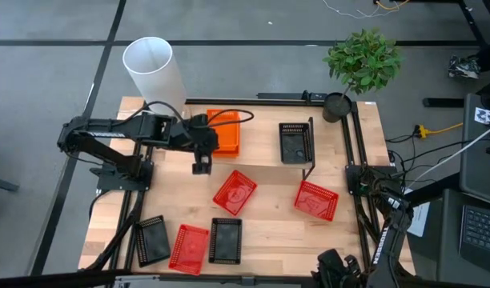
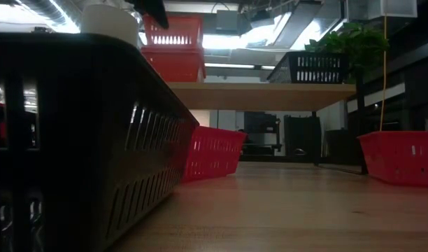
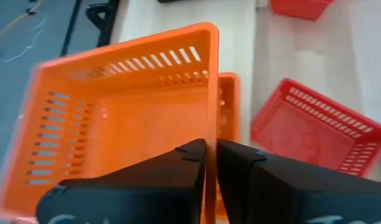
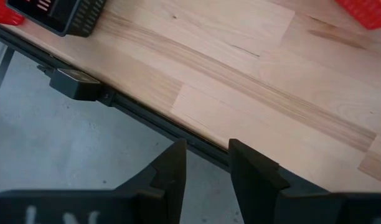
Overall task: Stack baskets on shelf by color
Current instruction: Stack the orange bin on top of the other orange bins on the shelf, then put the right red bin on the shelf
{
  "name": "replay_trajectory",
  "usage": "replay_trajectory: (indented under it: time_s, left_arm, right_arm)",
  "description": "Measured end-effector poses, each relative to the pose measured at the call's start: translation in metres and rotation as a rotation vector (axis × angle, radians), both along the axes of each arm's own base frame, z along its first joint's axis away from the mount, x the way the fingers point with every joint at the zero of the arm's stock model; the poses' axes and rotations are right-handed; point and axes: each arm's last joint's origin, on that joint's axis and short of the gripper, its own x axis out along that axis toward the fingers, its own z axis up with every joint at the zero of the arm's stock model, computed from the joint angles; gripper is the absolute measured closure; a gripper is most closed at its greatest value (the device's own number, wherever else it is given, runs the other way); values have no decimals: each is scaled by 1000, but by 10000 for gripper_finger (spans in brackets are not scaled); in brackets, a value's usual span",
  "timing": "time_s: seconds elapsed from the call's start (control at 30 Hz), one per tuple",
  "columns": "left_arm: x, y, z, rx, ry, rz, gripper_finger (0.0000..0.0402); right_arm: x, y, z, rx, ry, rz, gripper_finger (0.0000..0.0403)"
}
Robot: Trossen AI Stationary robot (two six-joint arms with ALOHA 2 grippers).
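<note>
A: We start with the biggest thing, the shelf point(image 1: 265, 132). In the overhead view it sits toward twelve o'clock on the tabletop point(image 1: 269, 220), with the orange stack point(image 1: 225, 132) at its left end and one black basket point(image 1: 295, 142) toward its right.

B: And the left end effector point(image 3: 210, 155) is over that stack, its fingers point(image 3: 193, 158) nearly pressed together on the wall of the top orange basket point(image 3: 116, 118).

A: That is our worry. The top basket sits skewed on the one beneath, whose rim shows past its edge. If we release now it may rest crooked and slide off the shelf; if the thin wall slips in so narrow a pinch, it may tip.

B: The loose ones are safer: three red baskets point(image 1: 234, 192) and two black ones point(image 1: 226, 240) lie on the tabletop from about four to seven o'clock.

A: The right end effector point(image 4: 206, 165) waits at the tabletop's five o'clock corner, fingers spread, holding nothing.

B: The wrist view shows that skew best. The low view instead shows the orange stack point(image 2: 173, 45) standing high above the plank, its height hard to judge from above.
</note>
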Motion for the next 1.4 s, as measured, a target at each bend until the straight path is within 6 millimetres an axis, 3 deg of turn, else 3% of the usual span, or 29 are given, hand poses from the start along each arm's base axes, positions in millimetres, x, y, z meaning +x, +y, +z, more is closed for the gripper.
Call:
replay_trajectory:
  time_s: [0.5, 0.67, 0.8, 0.97, 1.13, 1.3, 1.4]
  left_arm:
    - [21, -1, -22, -12, 90, 8, 314]
    - [17, -2, -16, -63, 60, 24, 288]
    - [16, -10, 3, -117, -19, 38, 278]
    - [9, -35, 34, -346, -132, -20, 277]
    - [1, -69, 48, -550, -128, -138, 276]
    - [-19, -103, 46, -590, -36, -191, 276]
    - [-31, -121, 43, -588, -3, -150, 276]
  right_arm:
    - [0, 0, 0, 1, 0, 0, 284]
    - [0, 1, 0, 7, -3, 0, 284]
    - [0, 1, 0, 4, -1, 5, 284]
    - [0, 0, 0, -20, 13, 57, 284]
    - [10, -6, 0, -68, 93, 242, 284]
    - [36, -23, -1, -124, 154, 401, 284]
    - [52, -39, -13, -123, 252, 407, 284]
